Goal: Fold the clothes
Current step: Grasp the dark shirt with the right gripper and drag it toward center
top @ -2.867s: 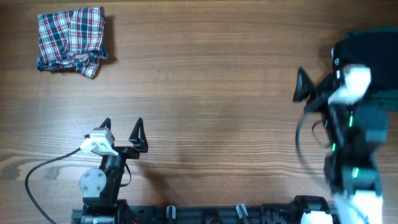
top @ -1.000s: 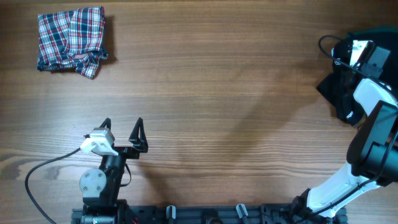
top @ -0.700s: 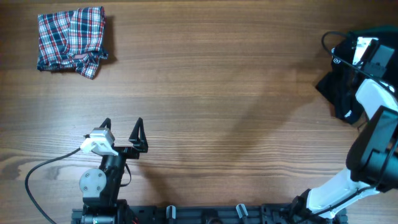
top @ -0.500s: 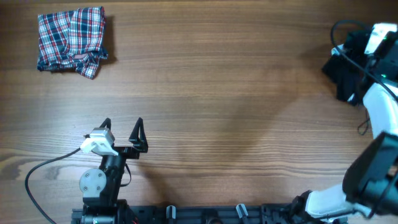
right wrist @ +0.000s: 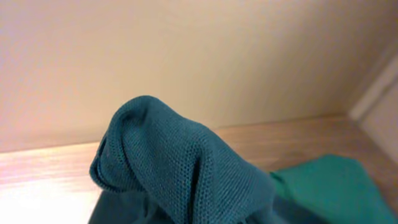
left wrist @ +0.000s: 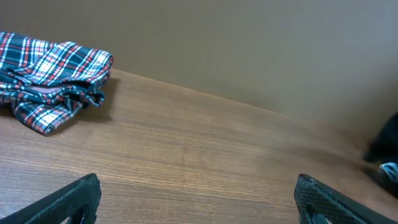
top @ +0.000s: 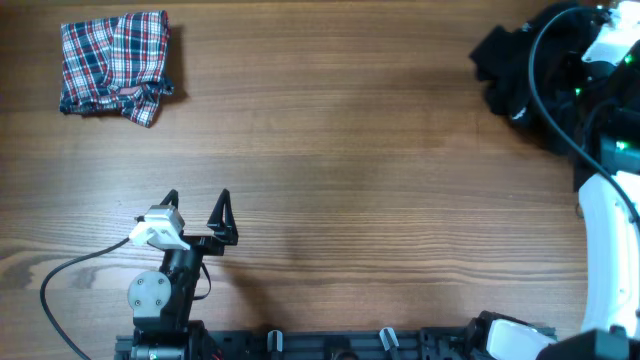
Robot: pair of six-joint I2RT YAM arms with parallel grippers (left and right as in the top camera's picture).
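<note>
Resting left gripper (top: 196, 208): low by the front edge of the table (top: 350, 150), jaws spread wide, holding nothing.
Right gripper (top: 600, 42): at the far right corner, jaws nearly shut, gripping a dark garment (top: 505, 65).
Right wrist view: bunched green cloth (right wrist: 180, 168) fills the foreground.
Plaid shirt (top: 115, 60): crumpled at the far left corner, well apart from both grippers.
</note>
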